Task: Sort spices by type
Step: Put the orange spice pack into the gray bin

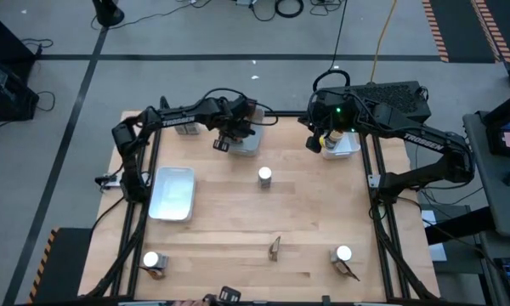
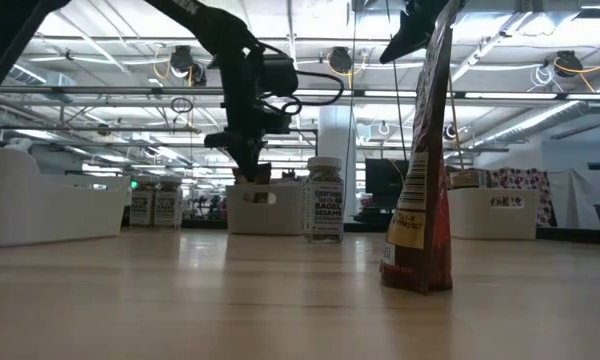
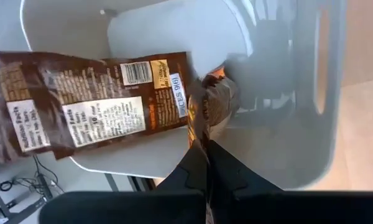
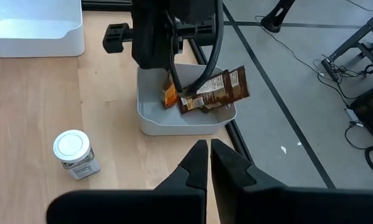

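Note:
My left gripper (image 1: 223, 143) is shut on a dark-brown packet (image 3: 93, 106) over a small white tray (image 4: 174, 124) at the table's far middle. An orange-and-brown packet (image 3: 222, 93) lies inside that tray. A white-capped jar (image 1: 264, 176) stands on the table just near of the tray. My right gripper (image 4: 209, 146) hangs shut and empty over another white tray (image 1: 344, 146) at the far right. More spices stand about: two jars (image 1: 185, 127) far left, a jar (image 1: 151, 262) near left, an upright packet (image 1: 274, 248) and a jar (image 1: 342, 254) near the front. My left gripper pinches one short end of the dark-brown packet (image 3: 196, 118) between its two fingers, coming steeply from above. The packet hangs down from the fingers, into the tray (image 3: 286, 149). Whether it touches the tray or the packet inside, I cannot tell.
A larger white tray (image 1: 172, 193) lies at the table's left. Bare wood stretches across the middle of the table. In the low view the upright packet (image 2: 425, 170) stands close to the camera. Black frame rails (image 1: 382, 212) run along the table's sides.

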You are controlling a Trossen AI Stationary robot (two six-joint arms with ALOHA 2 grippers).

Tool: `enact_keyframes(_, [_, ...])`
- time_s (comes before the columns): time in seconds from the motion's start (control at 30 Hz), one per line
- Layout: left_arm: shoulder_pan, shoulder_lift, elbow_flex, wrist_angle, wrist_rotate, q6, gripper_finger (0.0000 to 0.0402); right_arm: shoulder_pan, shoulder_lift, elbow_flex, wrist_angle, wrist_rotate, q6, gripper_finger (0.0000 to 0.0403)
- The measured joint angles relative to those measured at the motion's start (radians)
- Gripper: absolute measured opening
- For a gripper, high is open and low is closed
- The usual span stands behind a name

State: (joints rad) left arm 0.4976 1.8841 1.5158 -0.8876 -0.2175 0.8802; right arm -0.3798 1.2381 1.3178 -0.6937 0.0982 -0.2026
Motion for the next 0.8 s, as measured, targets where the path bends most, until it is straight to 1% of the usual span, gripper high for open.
enact_keyframes(0.2, [-0.001, 0.028, 0.001, 0.026, -0.018, 0.0, 0.0, 0.0, 0.0, 0.0, 0.0, 0.0, 0.004, 0.0])
enact_keyframes(0.37, [0.0, 0.028, 0.001, 0.095, -0.078, 0.001, 0.0, 0.0, 0.0, 0.0, 0.001, 0.0, 0.004, 0.0])
enact_keyframes(0.47, [0.004, 0.028, 0.005, 0.097, -0.109, 0.025, 0.0, 0.0, 0.0, 0.0, 0.001, 0.0, 0.004, 0.0])
enact_keyframes(0.53, [0.006, 0.028, 0.006, 0.098, -0.111, 0.046, 0.0, 0.0, 0.0, 0.0, 0.001, 0.0, 0.004, 0.0])
enact_keyframes(0.8, [0.006, 0.028, 0.006, 0.092, -0.111, 0.046, 0.0006, 0.0, 0.0, 0.0, 0.001, 0.001, 0.008, 0.0])
